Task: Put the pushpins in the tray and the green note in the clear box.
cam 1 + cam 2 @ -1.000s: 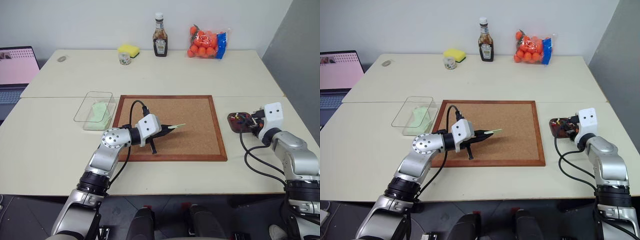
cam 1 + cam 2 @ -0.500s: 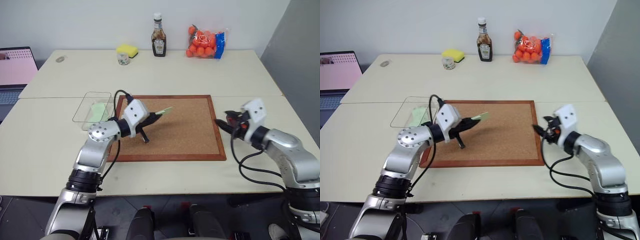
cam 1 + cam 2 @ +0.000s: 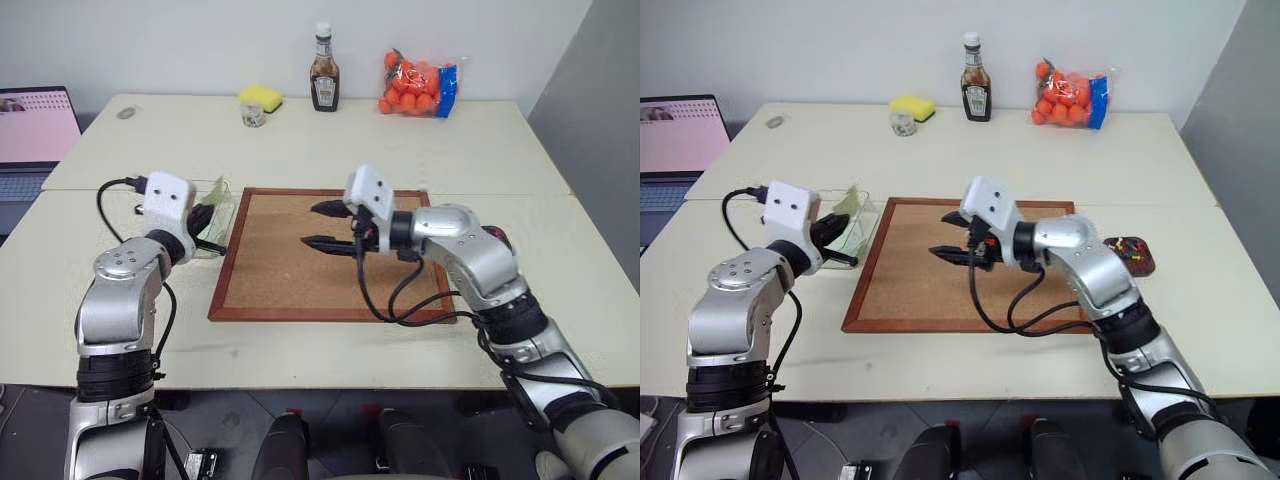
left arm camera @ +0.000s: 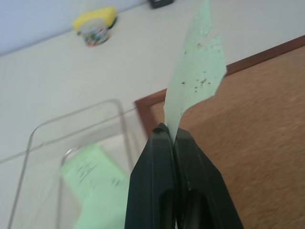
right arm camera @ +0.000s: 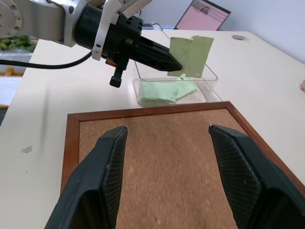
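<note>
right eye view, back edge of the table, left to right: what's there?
laptop → small grey disc → small jar → yellow sponge → sauce bottle → bag of oranges

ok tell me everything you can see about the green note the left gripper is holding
The green note is a thin, pale green paper square with small dark specks and a slightly ragged top edge. The left gripper pinches it by a lower corner between shut fingers, so it stands upright in the air, just over the clear box, at the corkboard's edge. Other green notes already lie in the box.
</note>
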Tool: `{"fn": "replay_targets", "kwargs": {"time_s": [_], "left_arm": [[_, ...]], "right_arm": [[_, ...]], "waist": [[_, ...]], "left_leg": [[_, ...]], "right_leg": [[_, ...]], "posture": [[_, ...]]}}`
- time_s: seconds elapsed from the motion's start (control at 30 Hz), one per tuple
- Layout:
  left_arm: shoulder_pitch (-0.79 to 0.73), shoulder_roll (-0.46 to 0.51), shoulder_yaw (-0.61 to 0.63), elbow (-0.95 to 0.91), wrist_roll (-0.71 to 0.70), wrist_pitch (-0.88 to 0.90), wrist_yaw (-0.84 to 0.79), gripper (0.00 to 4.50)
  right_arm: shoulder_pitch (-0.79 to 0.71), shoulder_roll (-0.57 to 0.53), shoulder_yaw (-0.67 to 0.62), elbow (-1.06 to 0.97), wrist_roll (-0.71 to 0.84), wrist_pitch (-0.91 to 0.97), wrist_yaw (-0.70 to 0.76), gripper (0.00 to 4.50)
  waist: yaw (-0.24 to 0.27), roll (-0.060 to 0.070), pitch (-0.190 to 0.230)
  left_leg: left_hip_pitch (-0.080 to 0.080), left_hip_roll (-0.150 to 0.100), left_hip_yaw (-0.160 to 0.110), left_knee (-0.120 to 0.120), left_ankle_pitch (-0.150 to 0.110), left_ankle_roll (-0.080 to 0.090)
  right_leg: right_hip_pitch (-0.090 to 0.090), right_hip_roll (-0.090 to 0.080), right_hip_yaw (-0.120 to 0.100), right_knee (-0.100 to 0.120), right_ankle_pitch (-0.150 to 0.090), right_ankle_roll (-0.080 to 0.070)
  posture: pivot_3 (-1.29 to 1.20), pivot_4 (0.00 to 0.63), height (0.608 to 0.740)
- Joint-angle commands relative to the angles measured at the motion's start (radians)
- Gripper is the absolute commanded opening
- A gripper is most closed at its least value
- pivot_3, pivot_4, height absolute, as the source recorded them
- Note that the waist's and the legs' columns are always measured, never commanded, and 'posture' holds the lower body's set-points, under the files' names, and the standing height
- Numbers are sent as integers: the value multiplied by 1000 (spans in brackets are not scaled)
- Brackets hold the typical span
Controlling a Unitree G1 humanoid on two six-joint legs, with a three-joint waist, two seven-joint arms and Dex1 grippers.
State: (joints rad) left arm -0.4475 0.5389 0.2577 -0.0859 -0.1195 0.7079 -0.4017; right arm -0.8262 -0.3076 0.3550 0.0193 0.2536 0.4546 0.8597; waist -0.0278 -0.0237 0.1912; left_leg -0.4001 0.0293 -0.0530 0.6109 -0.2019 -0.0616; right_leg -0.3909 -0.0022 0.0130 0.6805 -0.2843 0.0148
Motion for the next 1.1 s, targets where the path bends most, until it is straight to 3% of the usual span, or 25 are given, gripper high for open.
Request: {"fn": "replay_targets", "kwargs": {"time_s": [0.03,0.33,0.37,0.87,0.97,1.1], "left_arm": [[-30,-31,59,-49,-24,55,81,0],[-87,-79,108,10,-70,95,175,0],[-90,-87,116,12,-77,103,185,373],[-142,-138,169,27,-138,122,308,3276],[-135,-113,122,2,-119,73,288,3951],[-44,-40,-12,-145,-123,-4,120,4129]], "right_arm": [[-50,28,9,41,-33,-65,25,2887],[-68,73,0,71,-52,-82,36,2887],[-69,75,-1,72,-53,-82,35,2911],[-66,73,-20,64,-56,-72,31,2911],[-56,73,-34,50,-48,-67,21,2911],[60,60,-108,-68,-10,-34,-45,2911]], "waist": [[1,0,0],[-1,-2,0],[-1,-2,0],[-1,-3,1],[-1,-3,1],[-1,-4,1]], "left_leg": [[0,0,0,0,0,0],[0,0,0,0,0,0],[0,0,0,0,0,0],[0,0,0,0,0,0],[0,0,0,0,0,0],[0,0,0,0,0,-1]], "right_leg": [[0,-1,0,0,0,0],[0,-1,0,0,1,-1],[0,-1,0,0,3,-5],[0,-1,0,0,3,-5],[0,-1,0,0,3,-5],[0,-1,0,0,3,-5]], "posture": [[0,150,740],[0,150,740],[0,150,740],[0,150,740],[0,150,740],[0,150,740]]}}
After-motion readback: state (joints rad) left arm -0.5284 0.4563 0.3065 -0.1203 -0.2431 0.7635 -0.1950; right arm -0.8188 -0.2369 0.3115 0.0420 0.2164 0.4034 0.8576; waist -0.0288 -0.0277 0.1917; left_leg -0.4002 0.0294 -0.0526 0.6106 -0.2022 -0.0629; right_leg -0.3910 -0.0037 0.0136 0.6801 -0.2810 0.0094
